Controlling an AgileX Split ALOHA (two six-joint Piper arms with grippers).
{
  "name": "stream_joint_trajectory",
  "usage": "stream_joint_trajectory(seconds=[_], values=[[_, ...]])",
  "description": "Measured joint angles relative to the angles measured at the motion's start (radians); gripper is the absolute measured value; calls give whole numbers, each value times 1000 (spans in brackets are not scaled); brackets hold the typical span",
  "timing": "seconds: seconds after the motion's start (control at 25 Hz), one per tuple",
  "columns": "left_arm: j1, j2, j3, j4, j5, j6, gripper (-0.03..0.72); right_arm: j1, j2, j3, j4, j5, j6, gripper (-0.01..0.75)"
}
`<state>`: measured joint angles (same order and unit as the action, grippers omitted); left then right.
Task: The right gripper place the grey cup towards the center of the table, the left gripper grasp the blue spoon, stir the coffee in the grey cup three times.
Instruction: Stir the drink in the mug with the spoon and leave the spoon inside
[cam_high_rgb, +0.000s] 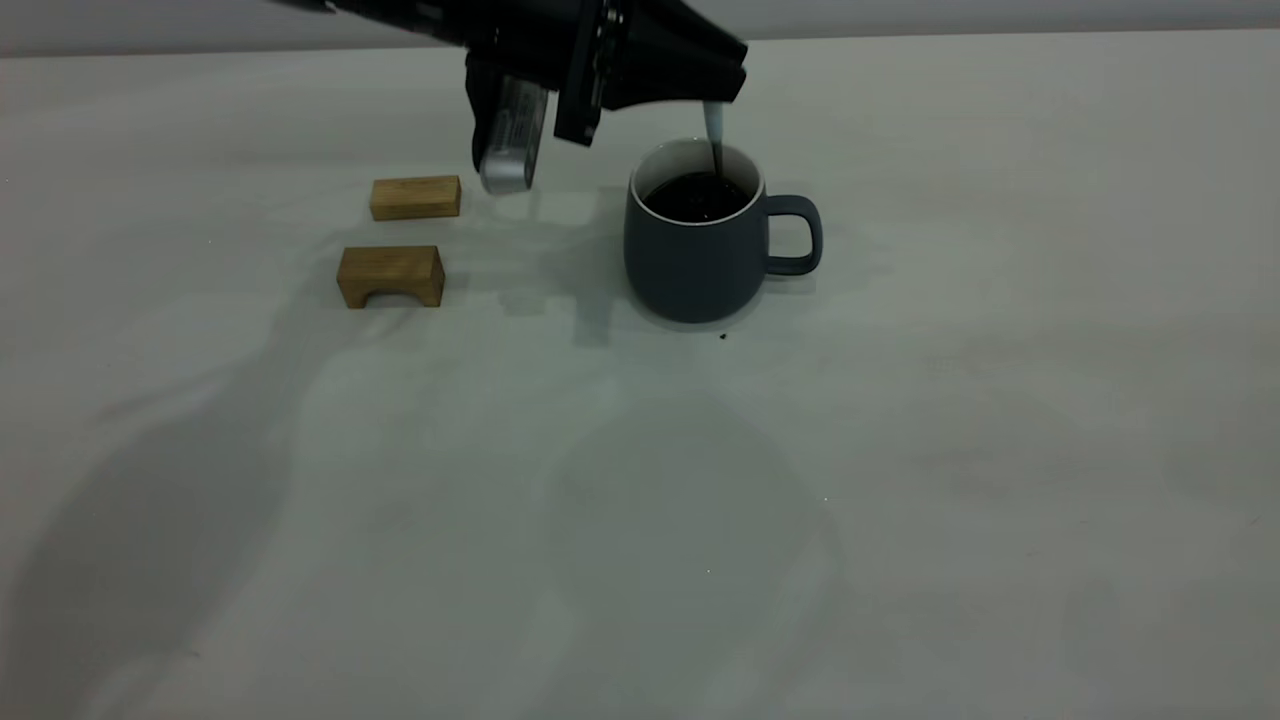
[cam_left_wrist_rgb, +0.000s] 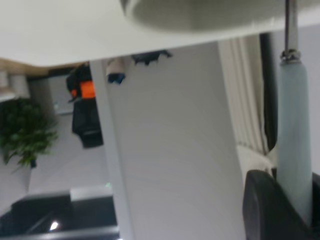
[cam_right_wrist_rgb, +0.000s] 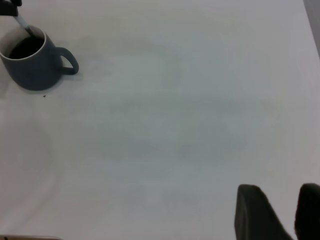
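The grey cup (cam_high_rgb: 695, 245) stands upright on the table (cam_high_rgb: 640, 500) a little behind its middle, handle pointing right, with dark coffee (cam_high_rgb: 697, 195) inside. Directly above it my left gripper (cam_high_rgb: 715, 95) is shut on the blue spoon (cam_high_rgb: 713, 122), which hangs nearly upright with its metal neck dipping into the coffee; the bowl is hidden. In the left wrist view the pale handle (cam_left_wrist_rgb: 292, 150) sits between the dark fingers (cam_left_wrist_rgb: 265, 210). In the right wrist view the right gripper (cam_right_wrist_rgb: 279, 192) is nearly shut and empty, far from the cup (cam_right_wrist_rgb: 30, 65).
Two small wooden blocks (cam_high_rgb: 415, 197) (cam_high_rgb: 391, 275) lie left of the cup, under the left arm's silver cylindrical part (cam_high_rgb: 512, 140). A dark speck (cam_high_rgb: 722, 336) sits just in front of the cup. Bare tabletop stretches to the front and right.
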<state>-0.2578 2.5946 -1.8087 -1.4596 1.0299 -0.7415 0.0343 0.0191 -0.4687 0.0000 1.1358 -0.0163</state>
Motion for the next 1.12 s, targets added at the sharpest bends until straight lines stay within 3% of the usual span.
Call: stream_joint_trajectory(seconds=[0.2, 0.52, 0.8, 1.12], values=[[0, 0, -4, -5, 115, -86, 154, 0, 0, 0, 0, 0, 0, 237], [50, 0, -4, 83, 129, -293, 154, 0, 0, 0, 0, 0, 0, 237], [87, 1, -4, 67, 96, -140, 153, 0, 0, 0, 0, 0, 0, 237], [26, 1, -4, -26, 125, -94, 152, 0, 0, 0, 0, 0, -1, 237]])
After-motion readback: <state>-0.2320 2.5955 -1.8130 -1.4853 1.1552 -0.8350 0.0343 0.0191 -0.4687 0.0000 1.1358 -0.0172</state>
